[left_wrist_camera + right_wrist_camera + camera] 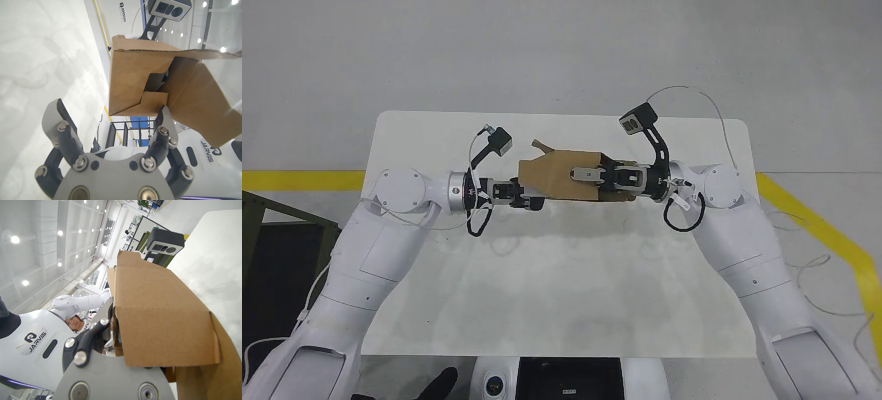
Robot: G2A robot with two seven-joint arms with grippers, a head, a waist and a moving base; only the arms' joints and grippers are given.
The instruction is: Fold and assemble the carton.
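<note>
A brown carton (562,172) hangs above the back middle of the white table (542,290), lying lengthwise between my two arms. My right gripper (584,175) is shut on one carton wall (160,317); one finger (108,311) presses that wall and the other is hidden behind the cardboard. My left gripper (534,201) is open at the carton's other end. There the end flaps (155,102) stand partly folded, with a dark gap between them and one long flap (198,106) sticking outward. One left fingertip (163,115) touches a flap's edge, while the other (63,111) is apart from the cardboard.
The table top around and in front of the carton is bare white surface. Yellow floor tape (302,180) runs past both sides of the table, and a dark cabinet (262,240) stands by the left edge.
</note>
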